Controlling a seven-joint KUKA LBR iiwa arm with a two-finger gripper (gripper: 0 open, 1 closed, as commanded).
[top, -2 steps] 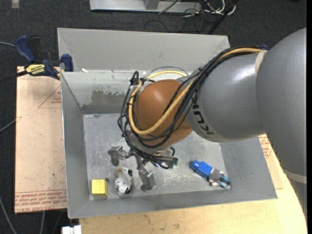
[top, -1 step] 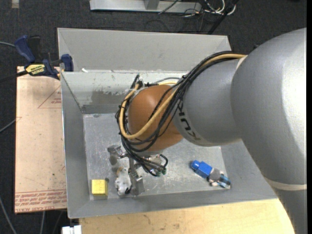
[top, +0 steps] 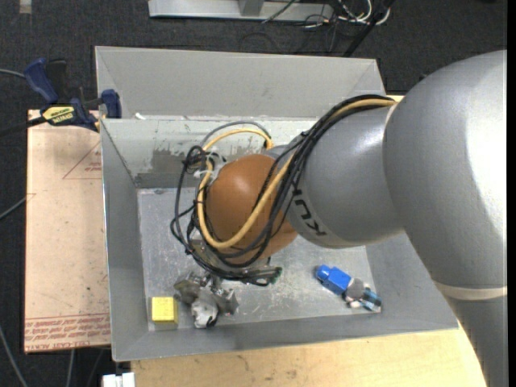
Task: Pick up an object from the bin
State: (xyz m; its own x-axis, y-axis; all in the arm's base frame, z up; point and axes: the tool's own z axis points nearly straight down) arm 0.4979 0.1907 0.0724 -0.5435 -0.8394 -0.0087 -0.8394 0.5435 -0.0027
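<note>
Looking down into a grey metal bin (top: 121,240) with sloping walls and a flat, scuffed floor. At the far left of the floor, close to the front wall, a small yellow block (top: 164,310) lies flat.

Just to its right, the gripper (top: 207,297) is down at floor level and appears as a cluster of dark grey metal parts. Right against its tip sits a small pale thing (top: 204,318), grey and white and lumpy; its kind cannot be told. It is the thing nearest the gripper, in the front left part of the bin, near the yellow block but not touching it. Whether the gripper is released, clenched or grasping the pale thing cannot be told, because its tip blends into the thing beneath it.

Above the gripper, toward the middle of the bin, a rounded orange cover (top: 238,204) sits on the wrist, looped by black and yellow cables (top: 235,132).

Further right, a long blue object (top: 334,280) lies on the floor near the front wall. Its paler end points right, and it is well apart from the gripper.

At the far right, the thick silver arm (top: 435,168) reaches in over the bin's right side.
</note>
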